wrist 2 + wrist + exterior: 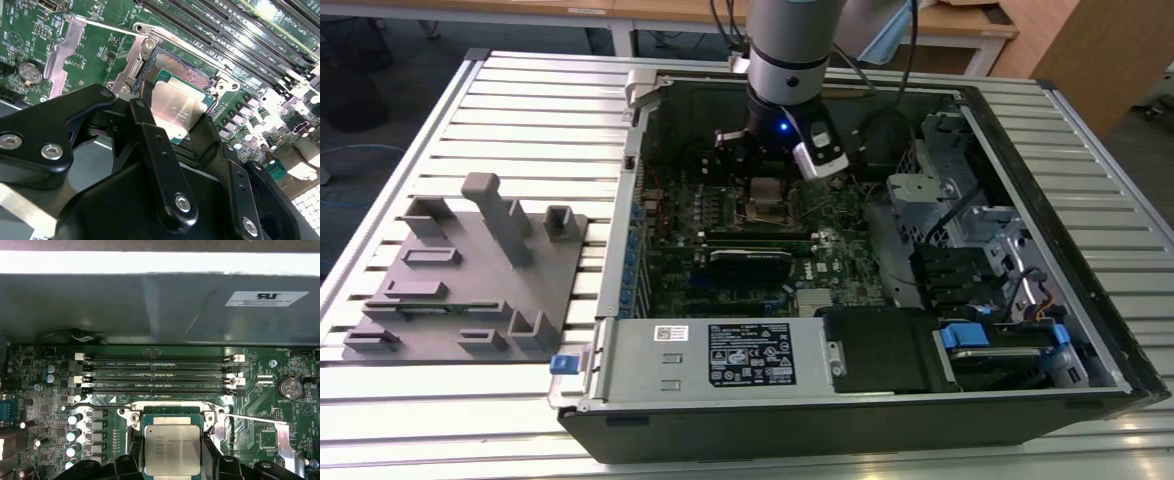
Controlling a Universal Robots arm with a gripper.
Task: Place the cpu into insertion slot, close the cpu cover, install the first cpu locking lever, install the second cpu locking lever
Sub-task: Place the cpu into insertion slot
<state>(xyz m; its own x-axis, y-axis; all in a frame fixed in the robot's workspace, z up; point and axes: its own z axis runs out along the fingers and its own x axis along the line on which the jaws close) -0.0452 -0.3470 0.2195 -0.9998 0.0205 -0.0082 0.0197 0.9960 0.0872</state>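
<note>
Just over the insertion slot (pixel 181 74), the cpu (pixel 176 114) sits silver side up, with the fingers (pixel 146 126) squeezing its edges.

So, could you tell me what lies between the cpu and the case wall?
In the first wrist view, long black memory slots lie between the cpu and the case wall.

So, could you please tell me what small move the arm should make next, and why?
Probably lower gently, straight down: the end effector grips the cpu over the insertion slot, part of which lies uncovered beyond it, so it seems not yet seated.
</note>
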